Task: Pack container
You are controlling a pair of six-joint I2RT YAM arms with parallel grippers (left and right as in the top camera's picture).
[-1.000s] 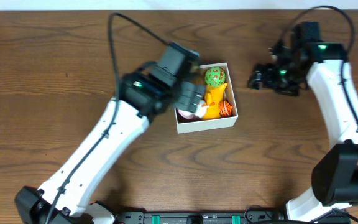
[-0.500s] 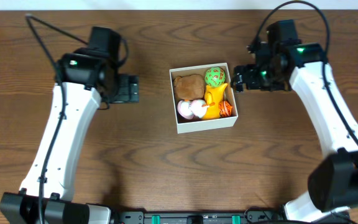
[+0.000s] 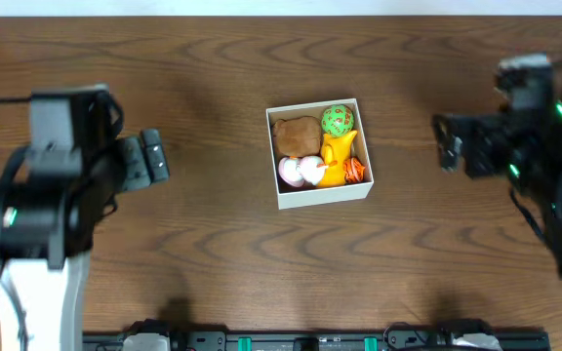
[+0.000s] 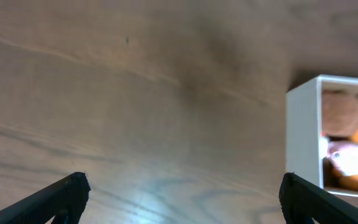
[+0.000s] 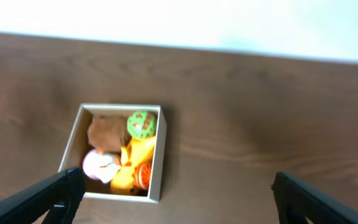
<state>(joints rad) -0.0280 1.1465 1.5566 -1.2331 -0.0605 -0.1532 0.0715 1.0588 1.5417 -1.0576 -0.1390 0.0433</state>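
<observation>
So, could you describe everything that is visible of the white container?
The container is a square, shallow box with thin white walls, open on top, resting flat on the wooden table, slightly turned. Inside it looks full: a brown plush, a green ball, a yellow toy, a pink-and-white toy and a small orange piece lie packed together. Nothing else touches it.

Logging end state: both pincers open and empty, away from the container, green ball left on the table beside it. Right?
No. The overhead view shows the green ball inside the container. The left pincer and right pincer are indeed open, empty and away from it.
</observation>
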